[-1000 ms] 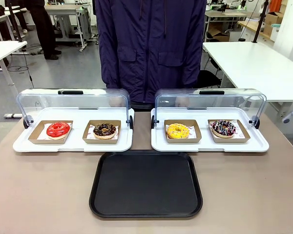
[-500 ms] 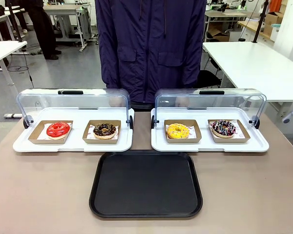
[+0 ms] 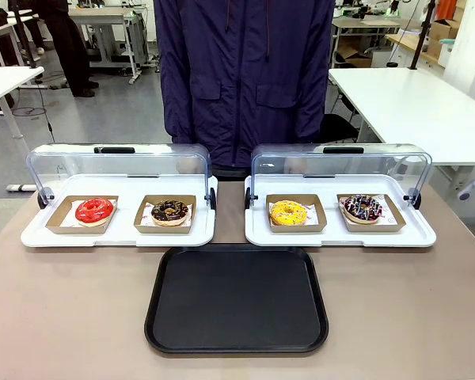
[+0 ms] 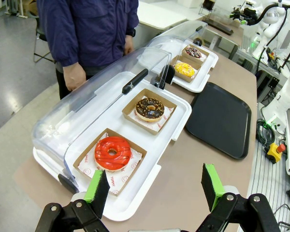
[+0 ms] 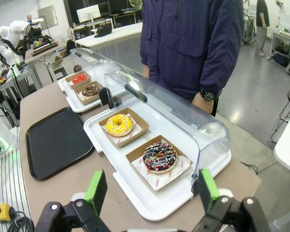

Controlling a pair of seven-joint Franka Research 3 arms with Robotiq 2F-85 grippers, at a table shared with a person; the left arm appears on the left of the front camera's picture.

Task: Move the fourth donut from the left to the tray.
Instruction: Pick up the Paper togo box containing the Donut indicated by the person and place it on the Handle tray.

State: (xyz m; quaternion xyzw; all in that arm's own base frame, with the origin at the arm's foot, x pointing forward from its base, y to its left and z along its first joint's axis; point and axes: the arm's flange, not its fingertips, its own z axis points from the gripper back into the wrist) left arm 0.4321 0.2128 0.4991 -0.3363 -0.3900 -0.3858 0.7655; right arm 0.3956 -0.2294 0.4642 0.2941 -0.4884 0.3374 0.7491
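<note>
Right wrist view: jaws wide apart, empty, clear of the fourth donut point(image 5: 160, 157).

Four donuts point(image 3: 94, 210), two display cases point(image 3: 119, 237), one tray point(image 3: 237, 299).

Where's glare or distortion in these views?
Front view: even light, sharp; faint reflections on the clear lids, dull sheen on the tray. Right wrist view: wide-angle bending at edges, sprinkled donut sharp. Left wrist view: hazy reflections on the near lid.
</note>
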